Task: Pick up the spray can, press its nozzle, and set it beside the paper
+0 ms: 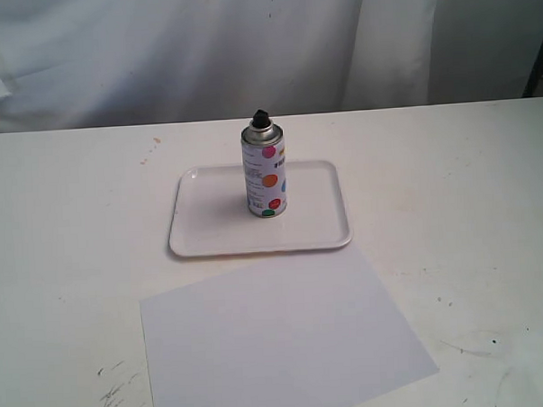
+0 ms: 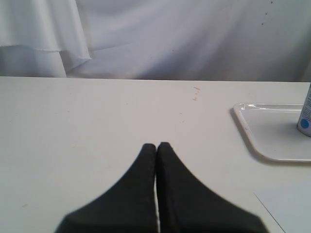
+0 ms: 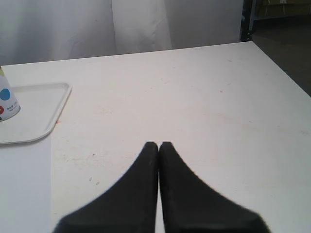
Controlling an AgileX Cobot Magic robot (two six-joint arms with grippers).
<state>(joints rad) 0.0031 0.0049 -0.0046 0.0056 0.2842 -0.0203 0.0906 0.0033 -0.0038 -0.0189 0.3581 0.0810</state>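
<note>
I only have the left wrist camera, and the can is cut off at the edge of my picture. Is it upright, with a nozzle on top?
Observer: Yes, the spray can stands upright on the tray, with the black nozzle on its dome.
Operator: I see only one corner of the paper. Where does it lie?
Observer: The paper lies flat on the table, on the exterior camera's side of the tray, turned askew.
Operator: And the right pincer?
Observer: The right pincer is shut and empty, with the tray off to one side of it.
</note>
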